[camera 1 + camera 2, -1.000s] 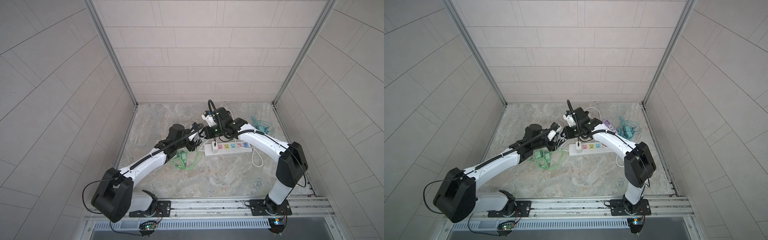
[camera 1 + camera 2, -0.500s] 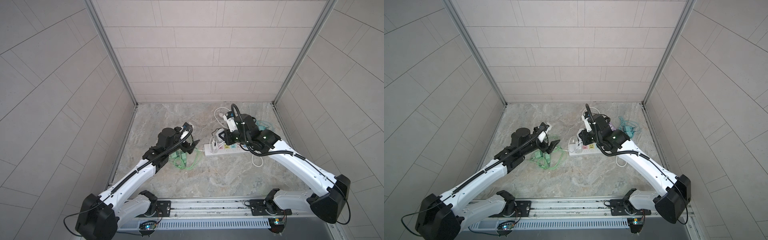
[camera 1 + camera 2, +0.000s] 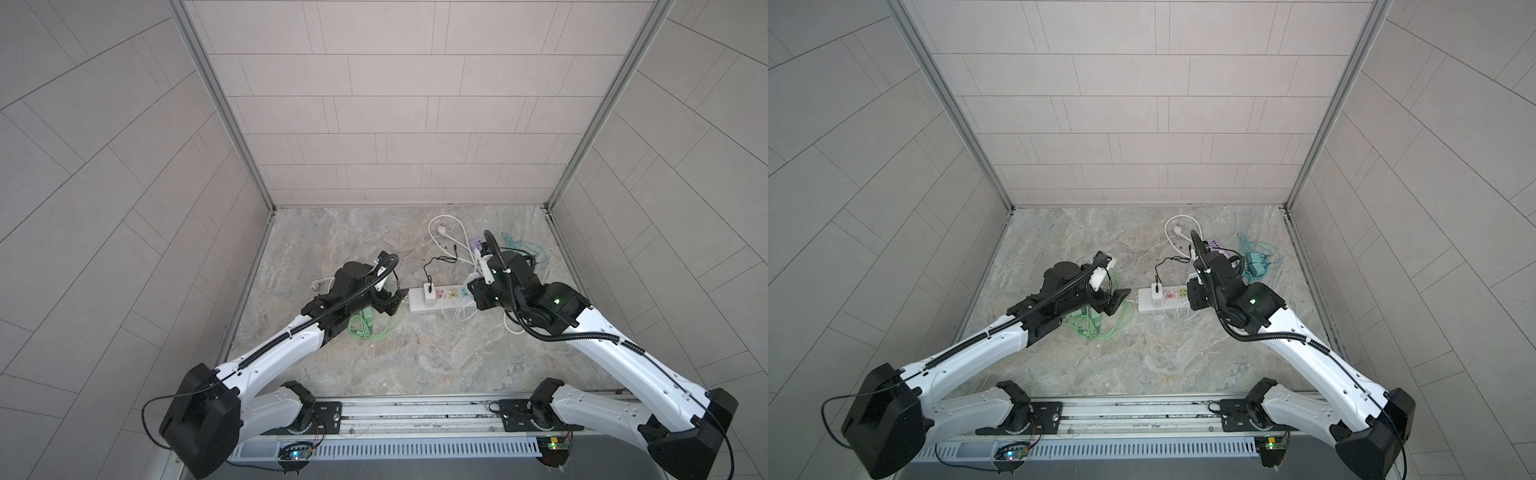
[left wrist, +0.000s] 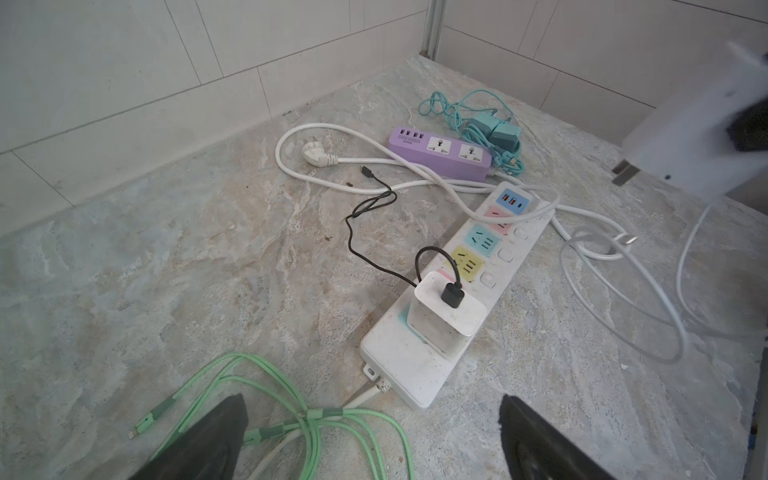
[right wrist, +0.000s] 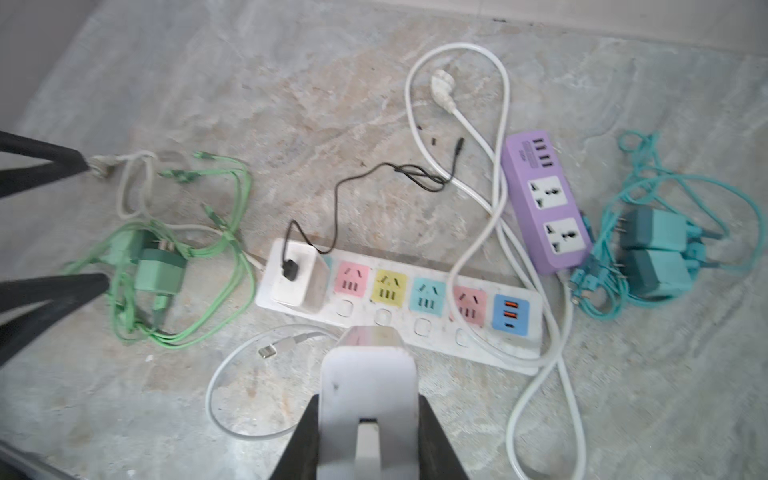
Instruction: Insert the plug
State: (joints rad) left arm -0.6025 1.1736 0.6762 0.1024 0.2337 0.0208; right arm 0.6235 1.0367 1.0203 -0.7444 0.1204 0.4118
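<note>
My left gripper has opened wide. My right gripper, clamped on the white charger, has drawn back from the left end of the power strip toward its right end, elbow swung low.

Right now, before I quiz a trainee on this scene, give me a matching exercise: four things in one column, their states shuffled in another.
Things
1. white charger with black cable
2. other white charger
3. green charger
4. left end effector

States
A. open, empty
B. lying loose on the table
C. plugged into the white power strip
D. clamped in the right end effector

Pairs: 1-C, 2-D, 3-B, 4-A
</note>
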